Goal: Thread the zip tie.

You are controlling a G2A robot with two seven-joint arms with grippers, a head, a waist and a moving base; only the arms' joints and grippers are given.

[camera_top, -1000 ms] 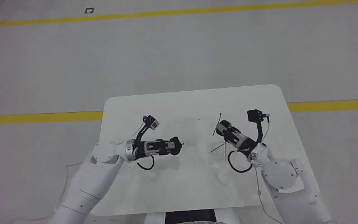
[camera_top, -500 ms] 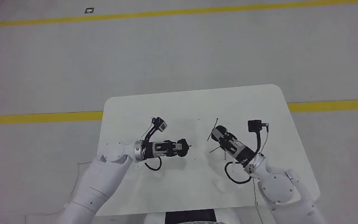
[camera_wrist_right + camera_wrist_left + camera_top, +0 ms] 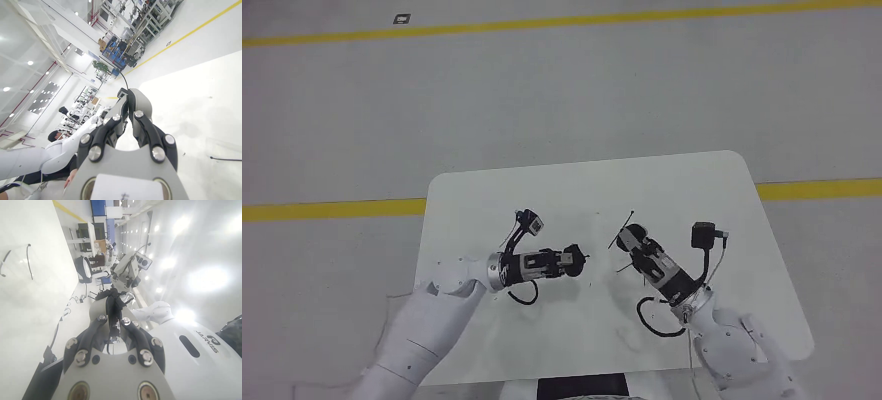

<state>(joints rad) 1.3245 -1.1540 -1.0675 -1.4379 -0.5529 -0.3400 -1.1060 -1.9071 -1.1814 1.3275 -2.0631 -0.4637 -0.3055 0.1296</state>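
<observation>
Curving thin black zip tie [image 3: 124, 78] (seemingly pinched)

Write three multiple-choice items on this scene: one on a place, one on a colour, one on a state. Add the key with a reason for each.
1. The loose zip tie lies:
A on the table
B on the floor
C across an arm

2. The held zip tie is:
A white
B black
C yellow

3. The right gripper is:
A wide open
B shut on nothing
C shut on the held zip tie

Key: A, it rests flat on the white table. B, it shows black against the bright room. C, the gripper pinches it and its free end curves out beyond the tips.
</observation>
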